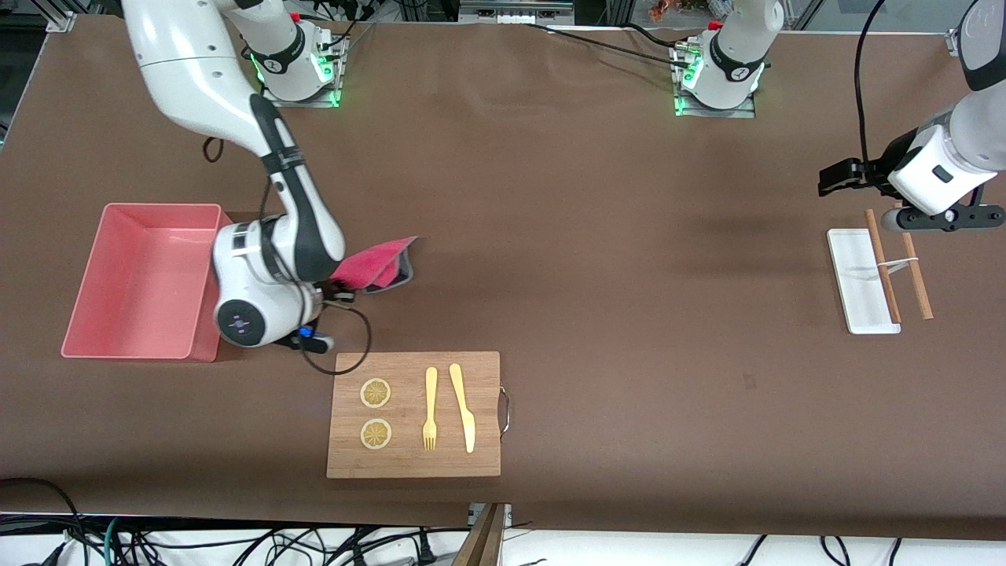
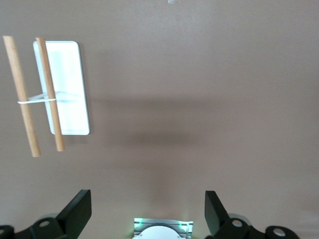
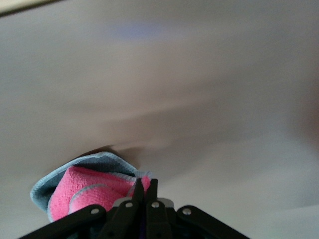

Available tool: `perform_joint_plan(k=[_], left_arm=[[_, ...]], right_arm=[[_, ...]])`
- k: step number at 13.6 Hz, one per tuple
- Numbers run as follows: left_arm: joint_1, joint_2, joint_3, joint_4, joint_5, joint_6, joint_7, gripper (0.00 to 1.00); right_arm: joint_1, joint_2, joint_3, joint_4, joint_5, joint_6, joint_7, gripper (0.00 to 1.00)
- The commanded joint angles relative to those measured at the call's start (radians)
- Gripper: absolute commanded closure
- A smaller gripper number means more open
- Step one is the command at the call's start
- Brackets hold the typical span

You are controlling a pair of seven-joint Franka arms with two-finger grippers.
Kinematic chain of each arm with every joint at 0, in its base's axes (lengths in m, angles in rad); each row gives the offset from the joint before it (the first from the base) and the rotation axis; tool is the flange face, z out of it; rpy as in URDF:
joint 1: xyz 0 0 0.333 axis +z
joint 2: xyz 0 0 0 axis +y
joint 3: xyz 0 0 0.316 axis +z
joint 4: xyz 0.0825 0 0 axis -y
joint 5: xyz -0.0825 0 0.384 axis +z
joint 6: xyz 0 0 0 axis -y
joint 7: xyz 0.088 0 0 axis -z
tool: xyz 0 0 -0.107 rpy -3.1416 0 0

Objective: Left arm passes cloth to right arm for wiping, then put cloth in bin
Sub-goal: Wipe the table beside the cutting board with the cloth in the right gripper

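With its jaws pinched on the cloth (image 1: 376,266) at left of centre, the right gripper (image 1: 339,295) should drag it flat across the counter (image 1: 597,259) and then carry it over the pink bin (image 1: 143,279), while the left gripper (image 1: 845,178) waits wide-jawed at far right.

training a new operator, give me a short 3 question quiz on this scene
1. True or false: the right gripper is shut on the cloth.
2. Multiple choice: what lies on the wooden board? A) two citrus slices, a fork and a knife B) a spoon and a cup C) nothing but the cloth
3. Short answer: which arm waits, and what is its gripper over?

Key
1. True. Its fingers pinch the cloth beside the bin, and the cloth is not yet in it.
2. A. The citrus slices, fork and knife lie on the board.
3. The left arm waits; the left gripper, open, is near the white tray and the wooden sticks.
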Motion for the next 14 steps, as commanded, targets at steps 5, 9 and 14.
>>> perform_joint_plan(k=[5,9,14], left_arm=[[0.046,-0.030,0.002,0.083,0.054,-0.022,0.043,0.00],[0.050,-0.032,0.002,0.086,0.015,0.010,0.001,0.00],[-0.083,-0.023,0.110,0.083,-0.009,0.106,-0.143,0.00]], right_arm=[[-0.028,-0.022,-0.021,-0.007,-0.084,-0.015,-0.110,1.00],[0.087,-0.020,-0.014,-0.003,-0.073,0.046,0.131,1.00],[0.280,0.007,-0.012,-0.003,-0.065,0.207,0.480,1.00]])
